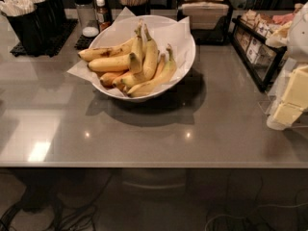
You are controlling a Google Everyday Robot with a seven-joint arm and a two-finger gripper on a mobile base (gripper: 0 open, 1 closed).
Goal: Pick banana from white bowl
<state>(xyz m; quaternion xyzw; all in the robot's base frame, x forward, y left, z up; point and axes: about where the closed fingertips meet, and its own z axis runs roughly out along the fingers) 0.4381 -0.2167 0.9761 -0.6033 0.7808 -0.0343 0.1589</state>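
The robot's body shows only along the right edge of the frame. The end effector (290,102) sits at the middle right. It is built of pale yellow, blocky, flat-faced pieces, with a whitish, translucent, rounded part at its lower left end. Above it, at the upper right, the arm (301,30) appears as a smooth, rounded white shell, blurred and cut off by the frame edge.

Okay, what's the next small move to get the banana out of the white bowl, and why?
Probably carry the gripper across toward the white bowl. It sits at the picture's right edge, well clear of the bowl, while the banana lies exposed on top, toward the bowl's left side in the picture.
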